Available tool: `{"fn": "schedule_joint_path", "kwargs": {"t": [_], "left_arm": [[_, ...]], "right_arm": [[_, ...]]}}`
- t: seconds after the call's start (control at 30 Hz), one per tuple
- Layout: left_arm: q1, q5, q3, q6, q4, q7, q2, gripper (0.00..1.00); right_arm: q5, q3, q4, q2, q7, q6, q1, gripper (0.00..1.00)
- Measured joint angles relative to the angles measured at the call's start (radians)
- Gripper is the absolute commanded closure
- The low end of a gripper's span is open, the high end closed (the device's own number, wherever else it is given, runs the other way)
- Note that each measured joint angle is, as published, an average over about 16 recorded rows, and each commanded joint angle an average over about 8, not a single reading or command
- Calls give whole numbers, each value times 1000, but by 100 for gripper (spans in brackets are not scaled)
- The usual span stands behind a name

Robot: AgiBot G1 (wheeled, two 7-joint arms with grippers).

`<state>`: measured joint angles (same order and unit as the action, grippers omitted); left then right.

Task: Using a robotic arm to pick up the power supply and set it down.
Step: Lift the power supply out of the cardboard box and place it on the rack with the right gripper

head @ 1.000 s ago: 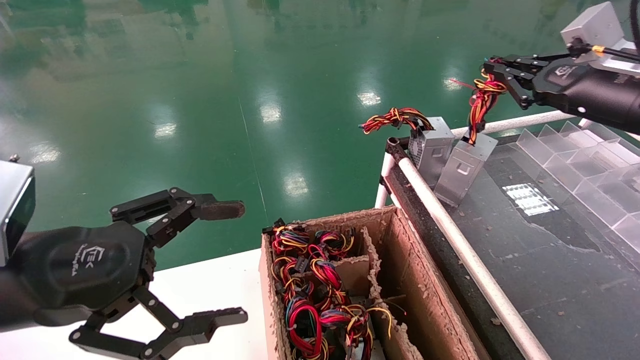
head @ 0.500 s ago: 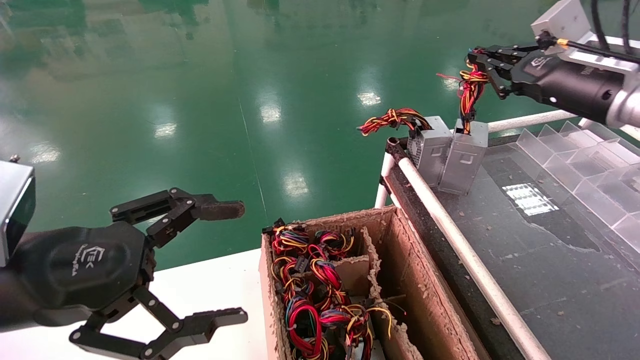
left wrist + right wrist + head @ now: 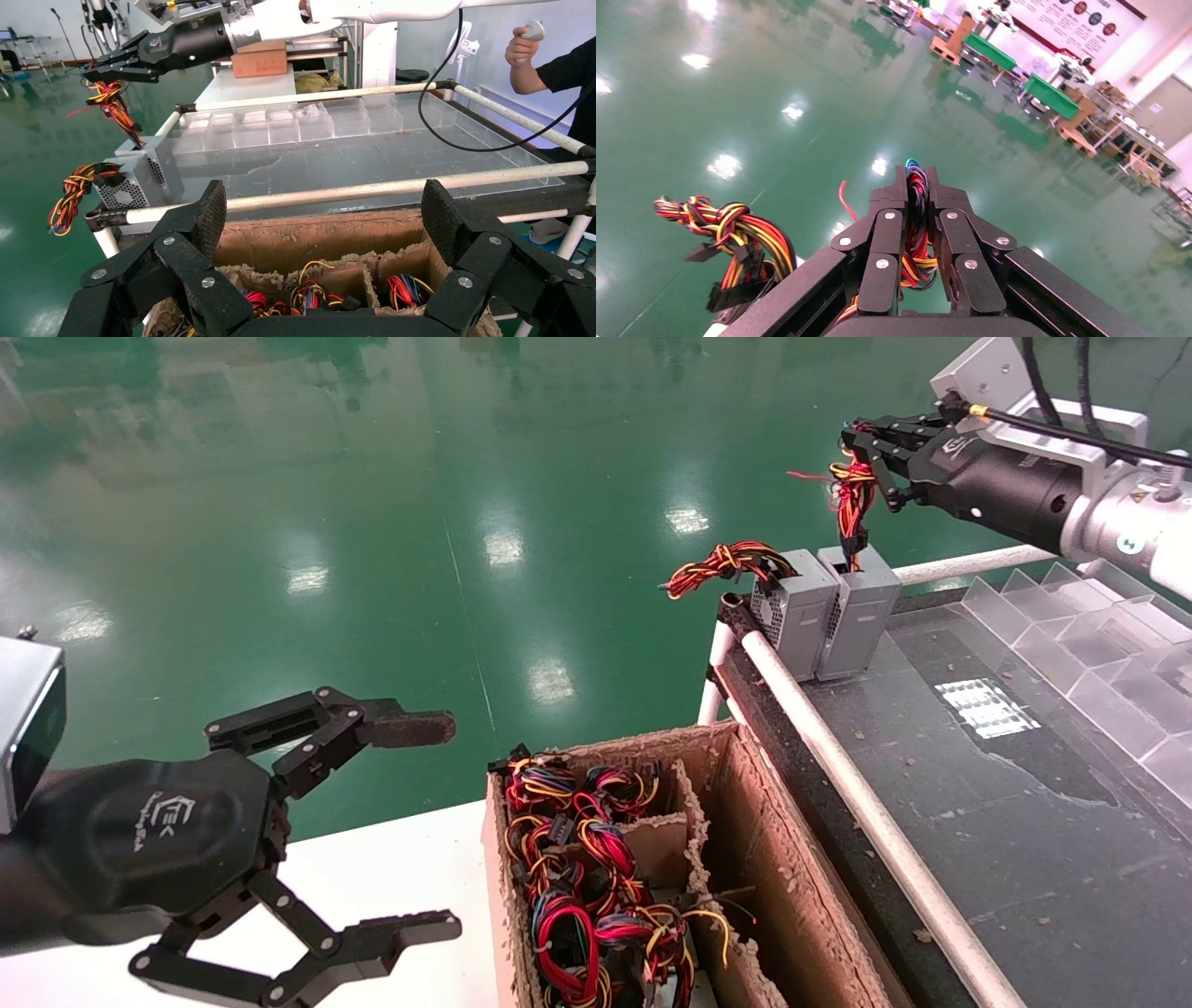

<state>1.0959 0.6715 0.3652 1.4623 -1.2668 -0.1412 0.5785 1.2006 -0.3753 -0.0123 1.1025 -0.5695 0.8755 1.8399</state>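
Note:
The power supply (image 3: 866,612), a plain grey metal box, stands upright on the far corner of the black table (image 3: 1024,822). It is pressed against a like grey box with a vent face (image 3: 792,612). Its red, yellow and black wire bundle (image 3: 852,500) rises straight up into my right gripper (image 3: 861,438), which is shut on the wires. The right wrist view shows the bundle (image 3: 918,210) pinched between the fingers of that gripper (image 3: 916,175). My left gripper (image 3: 442,826) hangs open at the lower left, holding nothing; the left wrist view shows this gripper (image 3: 323,210) facing the cardboard box.
A worn cardboard box (image 3: 801,896) with dividers holds several wire bundles (image 3: 587,877). A white pipe rail (image 3: 838,766) edges the black table. Clear plastic dividers (image 3: 1099,645) line its right side. The vented box's wires (image 3: 722,562) fan sideways over the green floor.
My right gripper has moved left and farther away with the wire bundle. The power supply has swung from tilted to upright and now stands against the vented box. The left arm is unmoved.

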Motion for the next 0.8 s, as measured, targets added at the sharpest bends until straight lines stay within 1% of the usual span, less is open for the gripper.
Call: {"fn": "schedule_joint_path", "kwargs": {"t": [0.37,0.57,0.6,0.63,0.8], "left_arm": [[0,0,0,0,0,0,0,0],[0,0,0,0,0,0,0,0],[0,0,0,0,0,0,0,0],[0,0,0,0,0,0,0,0],[0,0,0,0,0,0,0,0]], "right_arm": [[-10,8,11,52,-15,-133,3,100],[-16,11,11,65,-21,-159,-2,100],[-16,12,11,65,-21,-159,-3,97],[-17,12,11,65,-21,-158,-4,87],[-16,11,11,62,-21,-143,-7,24]]}}
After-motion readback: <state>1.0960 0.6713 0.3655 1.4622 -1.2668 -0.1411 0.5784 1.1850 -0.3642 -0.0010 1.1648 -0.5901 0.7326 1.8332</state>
